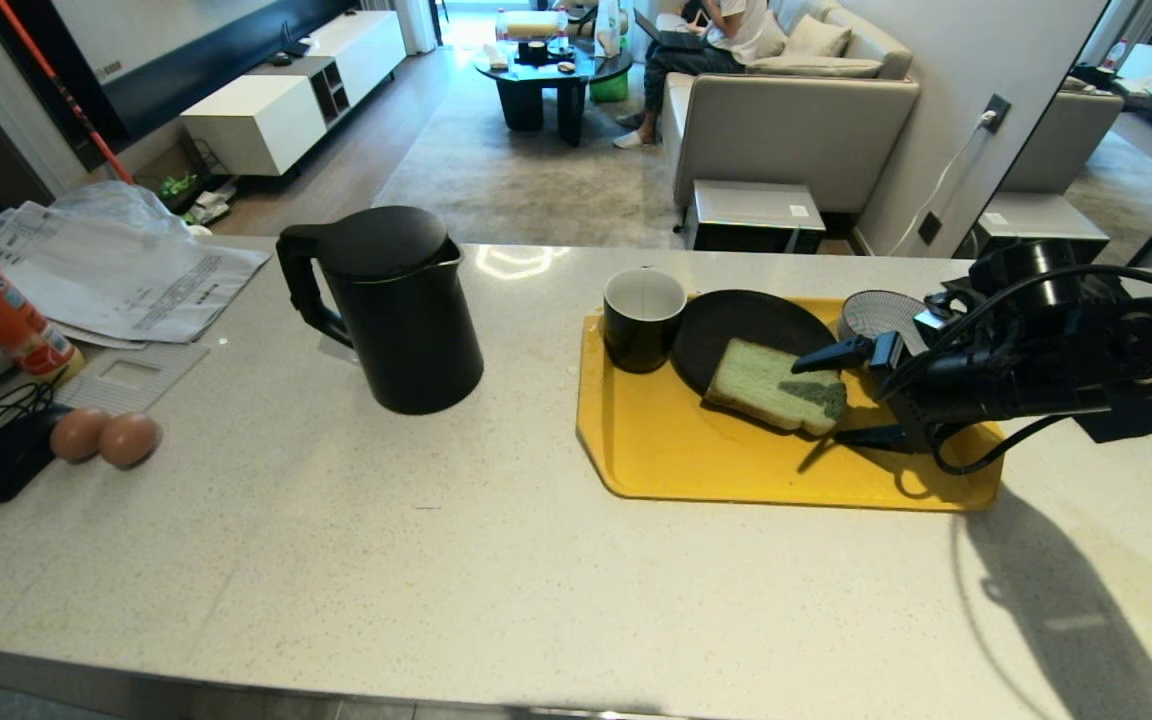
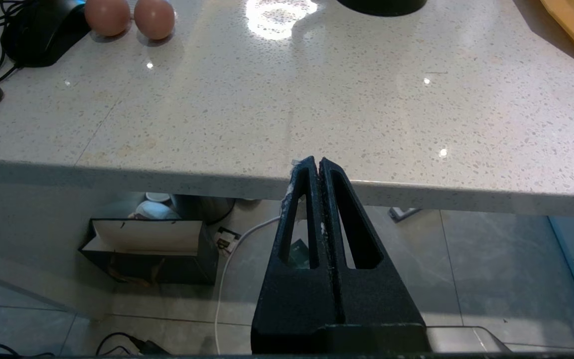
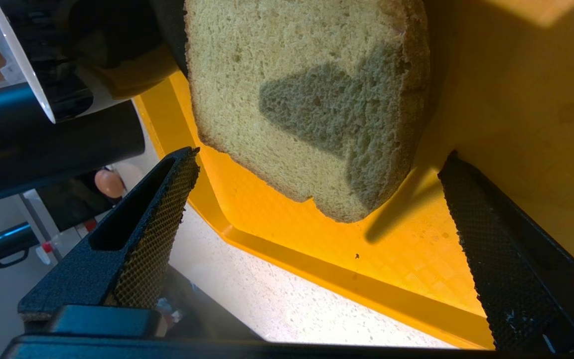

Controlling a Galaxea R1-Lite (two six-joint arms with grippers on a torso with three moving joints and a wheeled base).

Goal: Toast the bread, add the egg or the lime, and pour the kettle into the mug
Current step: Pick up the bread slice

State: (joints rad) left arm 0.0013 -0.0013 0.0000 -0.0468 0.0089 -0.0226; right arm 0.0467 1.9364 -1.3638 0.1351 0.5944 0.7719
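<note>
The right gripper [image 1: 841, 398] is seen at the right of the head view with its fingers spread wide and nothing gripped between them: one fingertip is held over the upper right edge of the bread [image 1: 774, 385], the other low beside its lower right corner. The bread lies mostly to the left of the fingers in that view, one end propped on the rim of a black plate [image 1: 736, 325] and the other resting on the yellow tray [image 1: 696, 460], so that it is tilted rather than flat. In the right wrist view the slice [image 3: 307, 99] is seen ahead of the open pads [image 3: 152, 234], its near corner already between them. Its span from upper left to lower right in the head view appears slightly the longer, and the fingers straddle the lower right end. It is judged that a short advance toward frame left is needed before closing. The mug [image 1: 643, 318] stands at the tray's upper left, the kettle [image 1: 391, 310] further left at centre. The left gripper [image 2: 317, 167] is seen pressed together, parked below the counter [image 2: 287, 109] edge, far from the bread; the right arm is clearly the nearer.
</note>
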